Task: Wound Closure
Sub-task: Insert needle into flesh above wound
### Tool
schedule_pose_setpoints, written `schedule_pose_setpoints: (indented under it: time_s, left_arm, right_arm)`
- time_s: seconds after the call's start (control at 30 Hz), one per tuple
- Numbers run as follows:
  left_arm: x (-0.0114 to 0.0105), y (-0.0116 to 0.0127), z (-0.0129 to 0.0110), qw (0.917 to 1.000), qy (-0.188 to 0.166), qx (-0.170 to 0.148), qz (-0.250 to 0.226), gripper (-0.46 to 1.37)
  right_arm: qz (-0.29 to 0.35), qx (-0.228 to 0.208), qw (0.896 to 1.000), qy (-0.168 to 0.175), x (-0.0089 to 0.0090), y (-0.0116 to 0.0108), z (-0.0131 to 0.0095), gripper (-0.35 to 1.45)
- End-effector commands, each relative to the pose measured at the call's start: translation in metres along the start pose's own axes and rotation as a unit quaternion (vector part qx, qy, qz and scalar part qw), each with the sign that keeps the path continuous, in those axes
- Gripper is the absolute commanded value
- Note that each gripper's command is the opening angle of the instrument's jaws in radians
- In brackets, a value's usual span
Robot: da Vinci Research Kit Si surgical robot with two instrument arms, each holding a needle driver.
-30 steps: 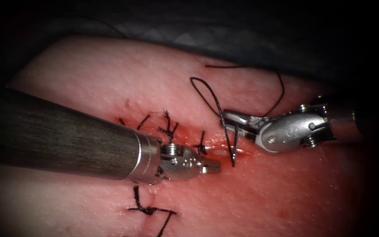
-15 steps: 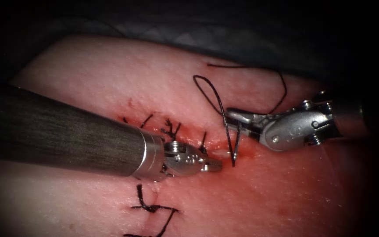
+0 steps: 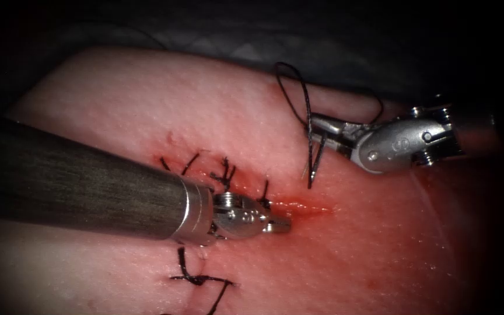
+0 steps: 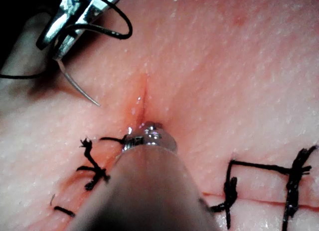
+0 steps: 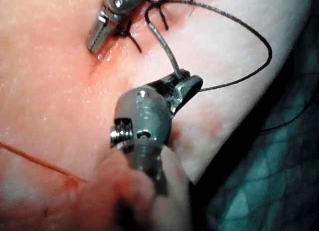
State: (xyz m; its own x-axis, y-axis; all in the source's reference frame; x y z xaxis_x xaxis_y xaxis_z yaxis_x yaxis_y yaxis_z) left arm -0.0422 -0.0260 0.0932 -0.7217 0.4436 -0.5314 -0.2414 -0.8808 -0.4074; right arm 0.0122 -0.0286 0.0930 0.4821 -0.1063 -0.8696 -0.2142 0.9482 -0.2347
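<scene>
The right end effector (image 3: 316,123) pinches the needle (image 3: 311,160) near its tail, lifted clear of the tissue (image 3: 147,105); the left end effector (image 3: 284,224), pressed together and empty, rests at the cut (image 3: 307,205). A firm grip keeps the point steady.

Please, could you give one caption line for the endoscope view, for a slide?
Right tool holds the needle clear of the tissue; left tool rests shut at the cut.

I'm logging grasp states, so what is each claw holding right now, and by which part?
The right claw holds the needle near its thread end, clear of the tissue. The left claw holds nothing.
</scene>
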Motion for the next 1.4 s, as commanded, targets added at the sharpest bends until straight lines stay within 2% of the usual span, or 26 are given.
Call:
schedule_pose_setpoints:
  time_s: [0.03, 0.2, 0.7, 1.1, 1.4]
  left_arm:
    - [0.0, 0.0, -0.0001, 1.0, 0.0, -0.006, 0.0, -0.35]
    - [0.0001, -0.0001, -0.0005, 1.0, 0.0, -0.008, 0.0, -0.35]
    - [0.0001, -0.0003, -0.0013, 1.0, 0.0, -0.01, 0.001, -0.35]
    - [0.0001, -0.0003, -0.0018, 1.0, -0.001, -0.008, 0.0, -0.35]
    - [0.0001, -0.0003, -0.0019, 1.0, -0.001, -0.008, 0.0, -0.35]
  right_arm:
    - [0.009, -0.001, 1.0, -0.001, -0.0003, 0.0, 0.0001, -0.35]
    - [0.039, -0.004, 0.999, -0.002, -0.0006, 0.0004, 0.0004, -0.35]
    - [0.037, 0.019, 0.999, -0.008, -0.0001, -0.0006, 0.0004, -0.35]
    - [0.007, 0.063, 0.998, -0.028, -0.0018, -0.0047, 0.0015, -0.35]
    - [0.026, 0.088, 0.995, -0.037, -0.0015, -0.0071, 0.001, -0.35]
